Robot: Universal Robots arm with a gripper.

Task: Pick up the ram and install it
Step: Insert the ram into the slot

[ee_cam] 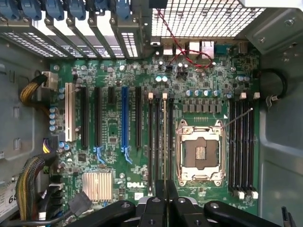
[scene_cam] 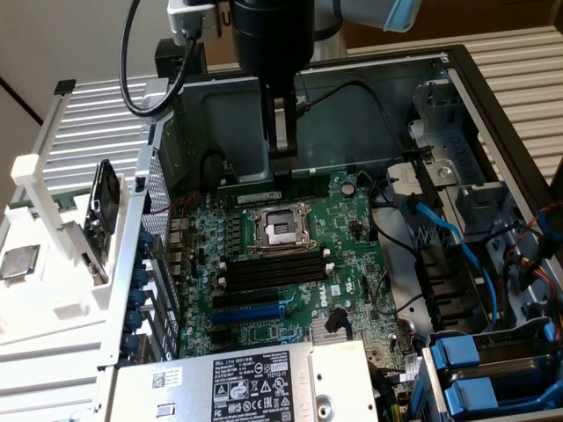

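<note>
My gripper point(scene_cam: 281, 151) hangs over the open computer case, shut on the ram point(scene_cam: 297, 185), a thin green stick with a pale label that lies level under the fingers. In the wrist view the ram point(ee_cam: 164, 142) shows edge on as a thin line running out from between the fingertips of the gripper point(ee_cam: 165, 191). It lines up along the black memory slots point(ee_cam: 158, 142) beside the empty processor socket point(ee_cam: 200, 151). It is held above the board, apart from the slots point(scene_cam: 273, 268).
The green motherboard point(scene_cam: 352, 264) fills the case floor. A power supply point(scene_cam: 237, 387) sits at the near edge, blue cables point(scene_cam: 440, 229) and blue drive holders point(scene_cam: 493, 369) on the exterior view's right. A white rack point(scene_cam: 53, 264) with a silver chip point(scene_cam: 19, 261) stands on the left.
</note>
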